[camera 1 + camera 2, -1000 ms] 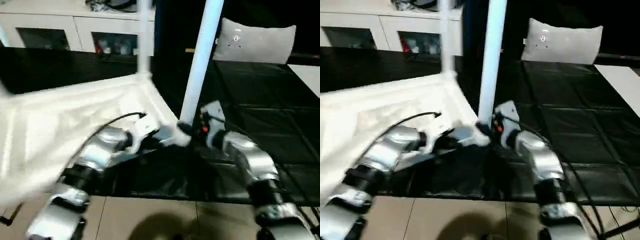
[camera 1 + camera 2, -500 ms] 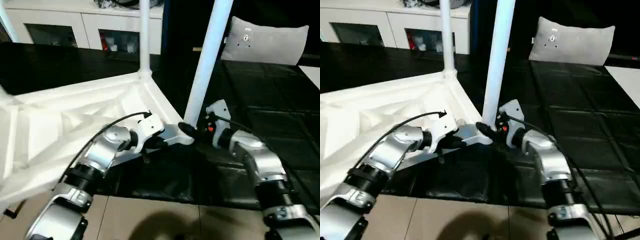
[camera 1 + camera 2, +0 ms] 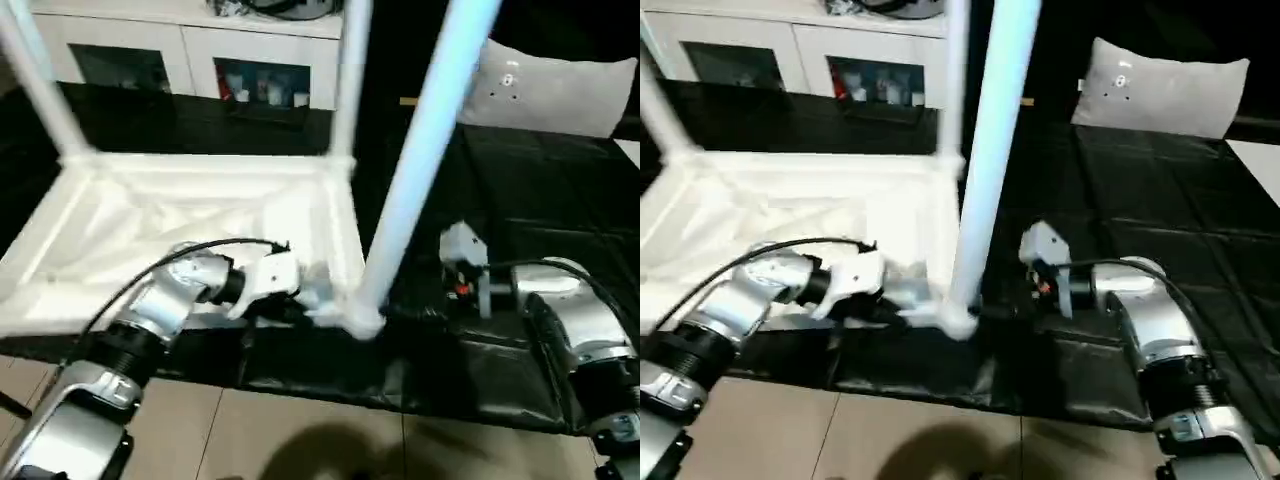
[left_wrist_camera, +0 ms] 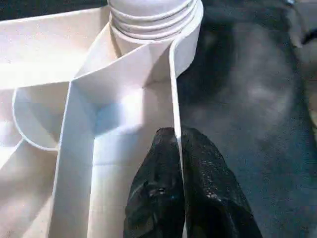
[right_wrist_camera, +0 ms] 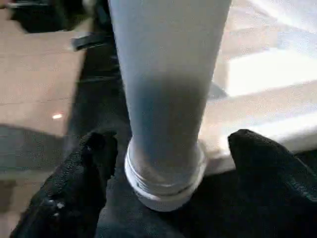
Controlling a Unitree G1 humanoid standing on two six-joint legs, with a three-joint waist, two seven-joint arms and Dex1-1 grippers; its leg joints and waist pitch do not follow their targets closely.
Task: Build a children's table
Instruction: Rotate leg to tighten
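Seating legs is the step in hand: the tabletop (image 3: 190, 225) lies upside down, ribbed side up, on the black mat (image 3: 520, 200), at 9 to 12 o'clock from your forearms. You have 3 legs standing in corner sockets in the head views: the near leg (image 3: 420, 150) at 12 o'clock right ahead, a far leg (image 3: 345, 80) behind it at about 11 o'clock, and another far leg (image 3: 35, 85) at 10 o'clock. A 4th leg I can't make out.

Your left gripper (image 4: 178, 193) is pinched together on the tabletop's thin side wall, just short of the near corner socket (image 4: 153, 29); 1 finger sits each side of the wall. Your right gripper (image 5: 163, 163) stands with its fingers (image 5: 79, 173) spread wide apart, 1 each side of the near leg's base, neither pad touching the tube. The leg's ribbed collar looks down in the socket, though I can't tell if it is fully seated.

Judgement: this corner is near done and your right hand is free of it. Next move calls for keeping the left pinch steady on the wall so the top doesn't skid, then either checking that the leg sits tight or clearing the right arm sideways without knocking the tube. Risk: brushing the leg on the way out tips the whole top.
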